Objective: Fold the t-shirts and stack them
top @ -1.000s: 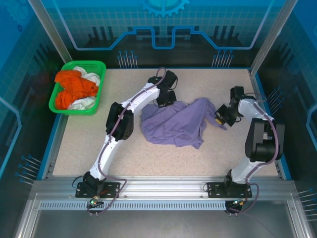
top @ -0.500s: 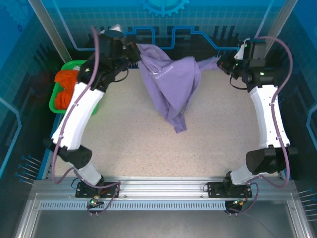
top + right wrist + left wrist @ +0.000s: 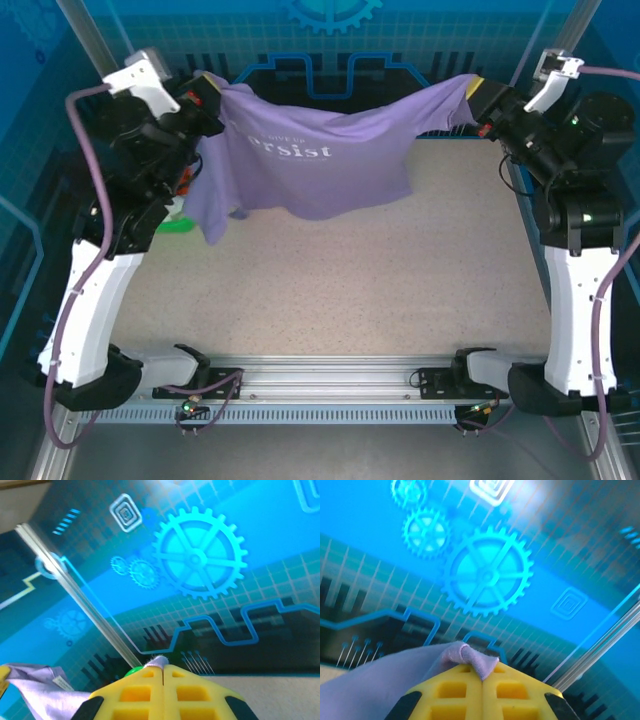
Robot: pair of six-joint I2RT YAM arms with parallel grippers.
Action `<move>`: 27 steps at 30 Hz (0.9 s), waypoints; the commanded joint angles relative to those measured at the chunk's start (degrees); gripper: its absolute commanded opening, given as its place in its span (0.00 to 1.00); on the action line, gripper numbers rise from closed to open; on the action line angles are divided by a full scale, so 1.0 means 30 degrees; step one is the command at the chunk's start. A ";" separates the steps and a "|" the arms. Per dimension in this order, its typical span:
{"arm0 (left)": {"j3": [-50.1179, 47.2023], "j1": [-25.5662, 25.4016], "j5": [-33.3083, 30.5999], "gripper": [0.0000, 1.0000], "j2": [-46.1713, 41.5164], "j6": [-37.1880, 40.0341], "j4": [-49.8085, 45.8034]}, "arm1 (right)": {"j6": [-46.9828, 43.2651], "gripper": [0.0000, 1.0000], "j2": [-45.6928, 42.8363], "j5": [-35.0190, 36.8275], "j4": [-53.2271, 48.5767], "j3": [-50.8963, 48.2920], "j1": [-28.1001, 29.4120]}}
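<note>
My top camera looks down from behind the arm bases (image 3: pixel 200 378) over the speckled beige table (image 3: pixel 340 290), both wrist cameras sit close behind yellow ribbed fingers (image 3: pixel 450 695), facing the blue gear-printed wall (image 3: pixel 487 575), all sharing the lavender cloth t-shirt (image 3: pixel 320 165)

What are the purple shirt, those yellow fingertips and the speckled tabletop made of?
Lavender-purple t-shirt: soft matte cloth, likely cotton; it sags and wrinkles. Yellow gridded fingertips: moulded plastic or rubber, matte; unclear which. Beige speckled tabletop: hard, matte, perhaps stone-look laminate.
</note>
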 commanded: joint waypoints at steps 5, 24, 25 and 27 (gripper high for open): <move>0.3066 0.0110 0.0547 0.00 0.2325 0.0958 0.1976 | -0.1626 0.00 -0.1176 0.0108 0.0129 -0.1609 0.0960; 1.6009 -0.0987 0.3811 0.99 2.3879 -0.3720 -0.1147 | 0.1195 0.52 -0.3631 1.6284 -0.9557 -1.1868 -0.1710; 1.5902 -0.1007 0.3251 0.99 2.3528 -0.3435 -0.2256 | 0.1400 0.56 -0.3766 1.6187 -0.9742 -1.2076 -0.1802; 1.5314 -0.0923 0.1778 0.99 2.2354 -0.3682 -0.4847 | 0.1650 0.58 -0.3764 1.5370 -0.9695 -1.2306 -0.1968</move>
